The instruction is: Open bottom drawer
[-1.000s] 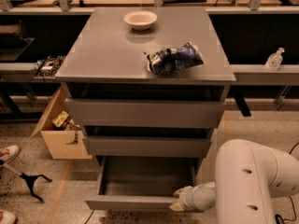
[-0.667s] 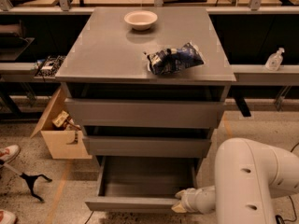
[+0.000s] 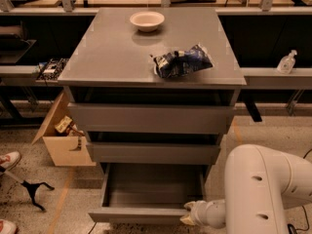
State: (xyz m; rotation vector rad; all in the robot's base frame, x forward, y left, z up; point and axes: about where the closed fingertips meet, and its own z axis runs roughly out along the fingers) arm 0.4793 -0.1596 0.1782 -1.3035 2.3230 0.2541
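Bottom drawer [image 3: 152, 193] stands open, grey inside; hand [image 3: 189, 212] at its front edge.

high front camera looks down, end effector [image 3: 188, 213] at lower right.

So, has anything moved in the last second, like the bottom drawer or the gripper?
Both have moved slightly. The bottom drawer is pulled out slightly further than before, and the gripper remains at the right end of the drawer's front. The bowl and the crumpled bag on top of the cabinet have not moved.
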